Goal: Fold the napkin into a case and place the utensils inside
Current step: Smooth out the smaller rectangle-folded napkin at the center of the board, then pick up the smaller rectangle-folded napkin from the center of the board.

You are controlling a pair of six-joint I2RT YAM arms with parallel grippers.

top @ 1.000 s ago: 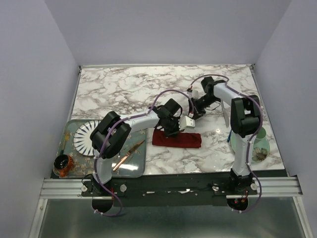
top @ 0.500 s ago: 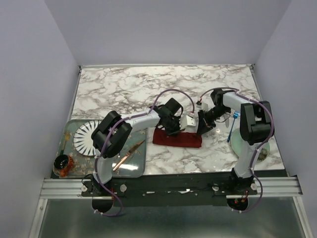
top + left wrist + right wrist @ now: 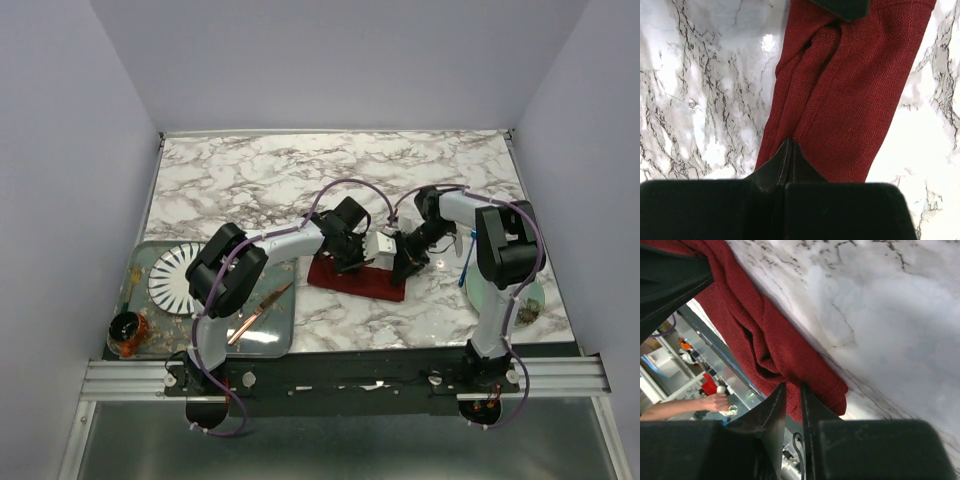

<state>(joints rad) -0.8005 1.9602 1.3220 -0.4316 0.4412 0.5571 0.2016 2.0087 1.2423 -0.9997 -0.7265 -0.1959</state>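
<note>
left gripper (image 3: 788,146) seemingly pinches the napkin (image 3: 850,90); right gripper (image 3: 792,387) barely parted at its end.

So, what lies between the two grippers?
The napkin, folded into a strip, with the left gripper at one end and the right gripper at the other. The top view shows it.

place: lab booth | cues: plain walls (image 3: 340,60), aluminium rail (image 3: 130,377), marble tabletop (image 3: 250,180)

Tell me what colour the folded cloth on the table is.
The cloth is plain dark red, without pattern; the left wrist view shows it best.
</note>
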